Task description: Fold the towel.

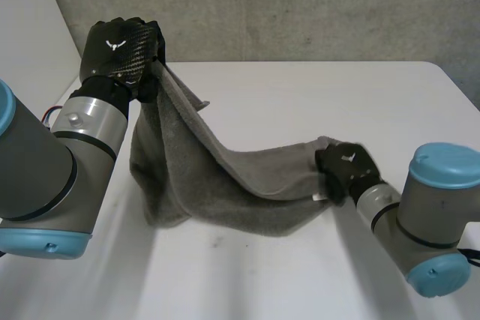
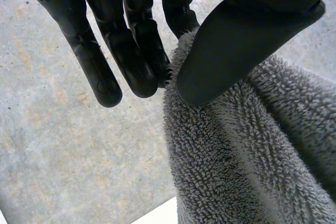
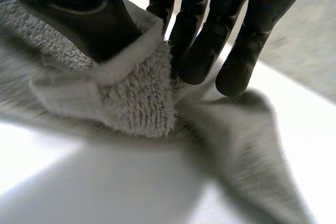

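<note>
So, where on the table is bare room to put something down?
The table is bare on its far side, beyond the towel, from the left hand to the right edge. Another bare strip lies at the near edge, in front of the towel. It is crowded between the left hand and the right hand, where the towel hangs.

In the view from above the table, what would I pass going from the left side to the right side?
Robot's grey left arm with light-blue cap → black left hand, pinching the raised end of the grey terry towel → black right hand, pinching its other end → grey right arm.
</note>
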